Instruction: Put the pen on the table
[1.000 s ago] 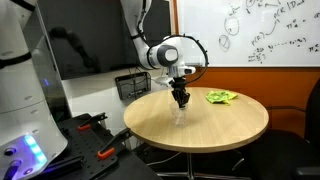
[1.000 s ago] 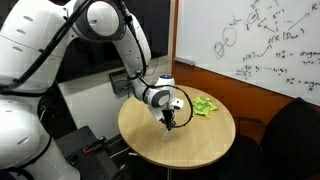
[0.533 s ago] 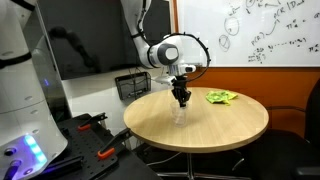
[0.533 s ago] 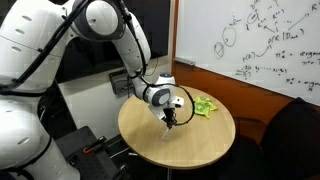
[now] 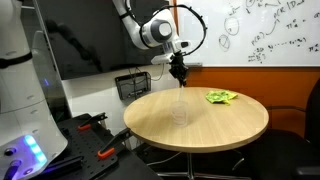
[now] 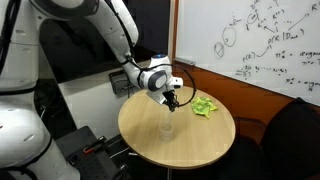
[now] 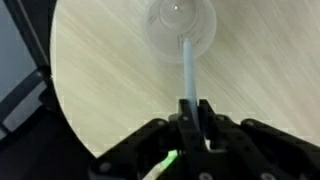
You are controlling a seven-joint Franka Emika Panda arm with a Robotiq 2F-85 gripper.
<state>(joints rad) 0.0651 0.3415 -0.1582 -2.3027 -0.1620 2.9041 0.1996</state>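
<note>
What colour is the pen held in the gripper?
Pale bluish-white; the pen shows best in the wrist view.

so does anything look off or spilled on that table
Nothing stands out. The glass stands upright on the table with nothing spilled, and the green item lies near the edge. The pen hangs from the gripper, pointing at the glass.

Round tan wooden table (image 5: 225,122), clear glass (image 5: 181,115) standing near its middle, green crumpled item (image 5: 220,97) near the rim
</note>
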